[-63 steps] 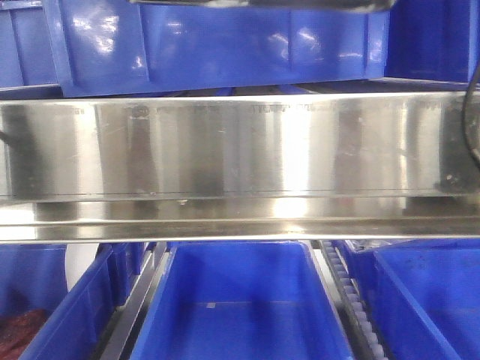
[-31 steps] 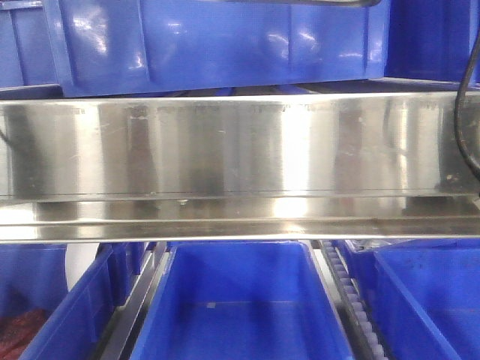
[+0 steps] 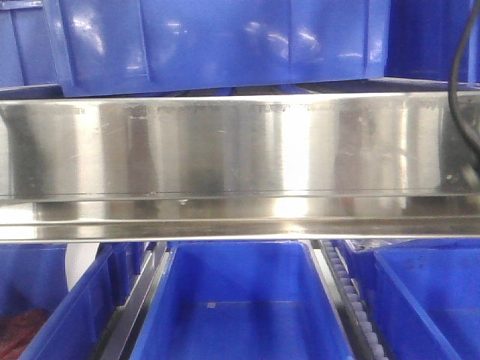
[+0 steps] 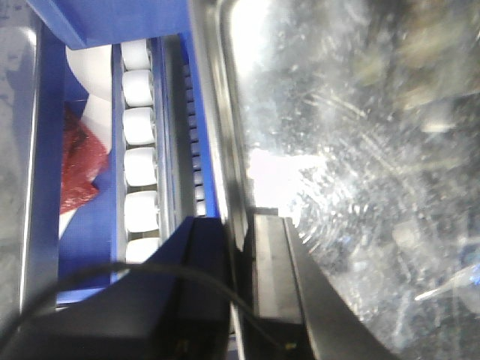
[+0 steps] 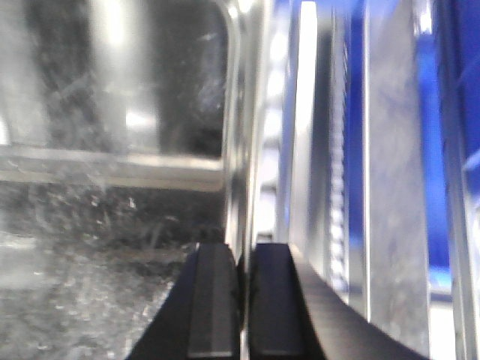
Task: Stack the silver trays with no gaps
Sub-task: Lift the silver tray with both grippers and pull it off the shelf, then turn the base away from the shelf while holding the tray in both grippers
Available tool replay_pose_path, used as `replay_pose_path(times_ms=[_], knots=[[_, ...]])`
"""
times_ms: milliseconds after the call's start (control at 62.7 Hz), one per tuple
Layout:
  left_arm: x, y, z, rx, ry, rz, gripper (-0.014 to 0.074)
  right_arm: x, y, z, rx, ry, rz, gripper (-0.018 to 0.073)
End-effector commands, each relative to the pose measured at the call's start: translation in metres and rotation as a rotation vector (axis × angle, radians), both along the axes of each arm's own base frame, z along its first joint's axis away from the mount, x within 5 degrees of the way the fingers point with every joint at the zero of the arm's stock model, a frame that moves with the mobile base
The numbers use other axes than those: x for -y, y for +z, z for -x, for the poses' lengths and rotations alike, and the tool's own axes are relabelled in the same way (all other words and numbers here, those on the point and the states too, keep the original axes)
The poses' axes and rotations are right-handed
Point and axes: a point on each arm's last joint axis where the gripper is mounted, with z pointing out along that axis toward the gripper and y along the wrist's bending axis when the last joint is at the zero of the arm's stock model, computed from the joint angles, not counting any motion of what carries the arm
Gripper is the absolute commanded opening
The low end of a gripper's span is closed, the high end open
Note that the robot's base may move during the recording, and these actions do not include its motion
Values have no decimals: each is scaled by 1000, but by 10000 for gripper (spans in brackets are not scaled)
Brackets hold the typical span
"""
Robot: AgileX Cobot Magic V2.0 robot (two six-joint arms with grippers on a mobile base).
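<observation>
A silver tray fills the right of the left wrist view (image 4: pixel 352 150), its scratched shiny floor facing the camera. My left gripper (image 4: pixel 241 221) is shut on its left rim, one finger inside the tray and one outside. The same kind of tray floor and wall fills the left of the right wrist view (image 5: pixel 112 187). My right gripper (image 5: pixel 243 251) is shut on its right rim. No tray or gripper shows in the front view. I cannot tell whether one tray or two are held.
A long stainless shelf rail (image 3: pixel 240 150) crosses the front view. Blue bins stand above it (image 3: pixel 225 45) and below it (image 3: pixel 240 300). A black cable (image 3: pixel 457 75) hangs at the right. White rollers (image 4: pixel 139 172) and a red item (image 4: pixel 79 169) lie left of the tray.
A dark edge at the top of the front view has risen out of the frame. The black cable at the right has swung further into view.
</observation>
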Motion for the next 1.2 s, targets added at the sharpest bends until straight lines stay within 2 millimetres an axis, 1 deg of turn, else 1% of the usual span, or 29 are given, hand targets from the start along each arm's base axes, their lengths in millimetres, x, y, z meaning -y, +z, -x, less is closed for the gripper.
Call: replay_pose_path(times_ms=[0,479,1181], knots=[[5,14,21,-38,-76,57,-41,-3,32,16,109,64,-133,56],[5,14,22,-41,-79,63,-48,-1,29,17,78,57,-112,56],[6,14,22,-39,-81,67,-48,-1,29,17,78,56,-112,56]])
